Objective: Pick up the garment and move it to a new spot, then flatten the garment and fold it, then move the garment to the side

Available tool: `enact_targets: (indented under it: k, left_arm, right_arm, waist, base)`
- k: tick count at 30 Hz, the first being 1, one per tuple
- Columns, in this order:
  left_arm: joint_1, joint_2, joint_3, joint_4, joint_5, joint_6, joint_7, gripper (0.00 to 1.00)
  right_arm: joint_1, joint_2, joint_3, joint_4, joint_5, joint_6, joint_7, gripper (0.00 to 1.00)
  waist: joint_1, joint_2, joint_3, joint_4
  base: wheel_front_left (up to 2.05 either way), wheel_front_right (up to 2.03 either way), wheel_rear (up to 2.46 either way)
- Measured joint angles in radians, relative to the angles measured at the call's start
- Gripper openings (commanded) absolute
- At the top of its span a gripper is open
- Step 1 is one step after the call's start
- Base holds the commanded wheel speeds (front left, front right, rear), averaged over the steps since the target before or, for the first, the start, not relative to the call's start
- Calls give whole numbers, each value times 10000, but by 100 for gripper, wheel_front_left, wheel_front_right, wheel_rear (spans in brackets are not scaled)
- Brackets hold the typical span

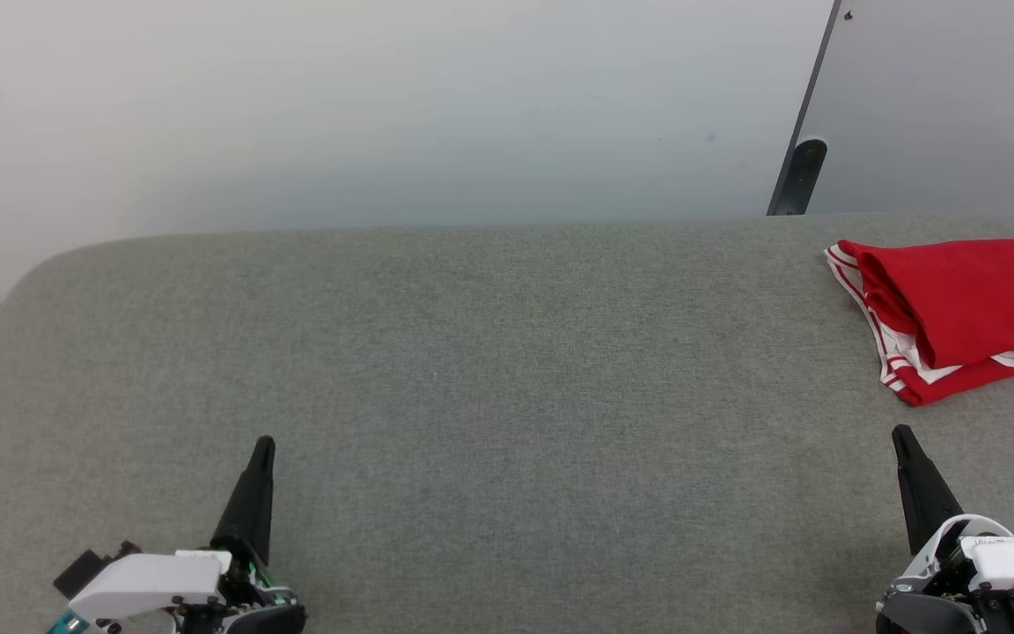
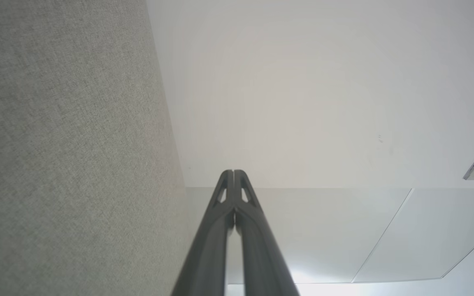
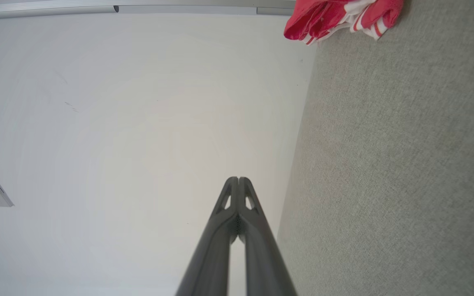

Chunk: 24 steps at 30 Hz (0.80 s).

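The garment (image 1: 969, 304) is seen folded at the far right of the grey worktop (image 1: 489, 352), near its back edge. The left end effector (image 1: 264, 447) and the right end effector (image 1: 903, 436) are seen at the near side, well apart from it. Their fingers are pressed together and nothing is held.

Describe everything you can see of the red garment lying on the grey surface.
The garment is soft red cloth with white parts and red-white striped trim along its left edge. It lies folded in a compact, rumpled stack at the far right of the grey fabric surface, its right end cut off by the head view. Only that surface touches it; the shut right gripper sits apart, nearer the robot.
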Motion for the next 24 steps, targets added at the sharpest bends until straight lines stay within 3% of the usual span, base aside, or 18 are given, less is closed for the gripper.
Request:
enact_targets:
  k: [24]
  left_arm:
    - [-1,-4,4,0,2,0,2,0]
  right_arm:
    - [1,0,0,0,0,0,0,0]
  waist:
    - [0,0,0,0]
  base:
    - [0,0,0]
